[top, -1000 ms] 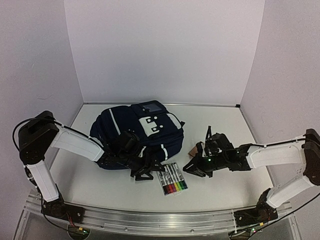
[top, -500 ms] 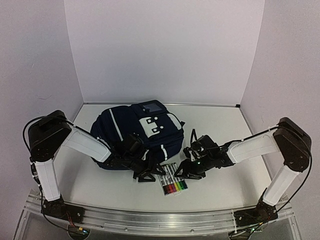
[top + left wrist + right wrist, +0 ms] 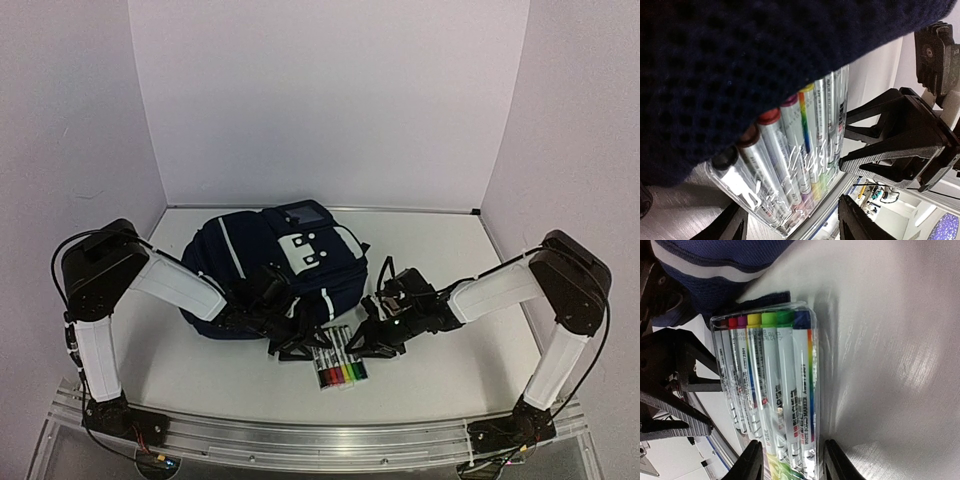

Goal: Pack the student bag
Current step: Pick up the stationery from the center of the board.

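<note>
The navy student bag (image 3: 275,262) lies at centre-left with white stripes on top; its fabric fills the upper left wrist view (image 3: 740,60) and shows top left in the right wrist view (image 3: 715,265). A clear pack of coloured markers (image 3: 338,364) lies flat at the bag's front edge. My left gripper (image 3: 300,345) is open at the pack's left side, partly under the bag's edge (image 3: 792,215). My right gripper (image 3: 363,338) is open, low over the pack's right end (image 3: 792,450); one finger (image 3: 832,460) is just outside the pack's edge (image 3: 775,390).
The left gripper's black fingers (image 3: 675,390) stand close beside the pack in the right wrist view. The aluminium rail (image 3: 320,435) runs along the table's near edge. White walls enclose the table on three sides.
</note>
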Controlling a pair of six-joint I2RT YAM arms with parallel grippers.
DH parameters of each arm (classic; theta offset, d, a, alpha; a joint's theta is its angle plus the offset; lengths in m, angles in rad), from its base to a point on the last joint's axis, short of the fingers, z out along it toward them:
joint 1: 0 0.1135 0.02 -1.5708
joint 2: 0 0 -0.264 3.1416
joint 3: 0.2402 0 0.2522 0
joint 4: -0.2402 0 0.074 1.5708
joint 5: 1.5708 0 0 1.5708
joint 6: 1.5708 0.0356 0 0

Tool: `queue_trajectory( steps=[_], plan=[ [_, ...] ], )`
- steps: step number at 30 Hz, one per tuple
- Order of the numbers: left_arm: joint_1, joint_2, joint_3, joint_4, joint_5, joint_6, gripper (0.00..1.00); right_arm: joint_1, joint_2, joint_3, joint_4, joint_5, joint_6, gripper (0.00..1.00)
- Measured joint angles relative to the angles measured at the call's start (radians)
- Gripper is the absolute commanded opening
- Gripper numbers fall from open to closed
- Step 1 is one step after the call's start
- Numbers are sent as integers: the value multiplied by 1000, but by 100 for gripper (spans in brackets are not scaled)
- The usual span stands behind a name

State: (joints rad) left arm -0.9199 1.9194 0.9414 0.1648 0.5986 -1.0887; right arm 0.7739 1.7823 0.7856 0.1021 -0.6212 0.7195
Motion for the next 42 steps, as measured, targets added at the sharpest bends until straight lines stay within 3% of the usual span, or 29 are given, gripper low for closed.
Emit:
queue_trajectory(
  steps=[14, 18, 22, 25, 33, 42],
  plan=[
    [-24, -30, -73, 187, -45, 16, 43, 27, 34, 0, 41, -113, 83, 36],
    [-35, -50, -81, 249, -41, 3, 32, 37, 34, 0, 62, -125, 113, 35],
    [-33, -50, -87, 251, -48, -11, 8, 34, 31, -4, 75, -130, 135, 36],
    [-34, -56, -84, 191, -70, -3, 0, 35, 4, -21, 77, -110, 152, 40],
    [-44, -165, -35, -58, -106, 80, 0, 37, -183, -36, 37, 36, 157, 56],
    [18, -387, 191, -355, -101, 240, 0, 45, -445, 66, -164, 290, 38, 68]
  ],
)
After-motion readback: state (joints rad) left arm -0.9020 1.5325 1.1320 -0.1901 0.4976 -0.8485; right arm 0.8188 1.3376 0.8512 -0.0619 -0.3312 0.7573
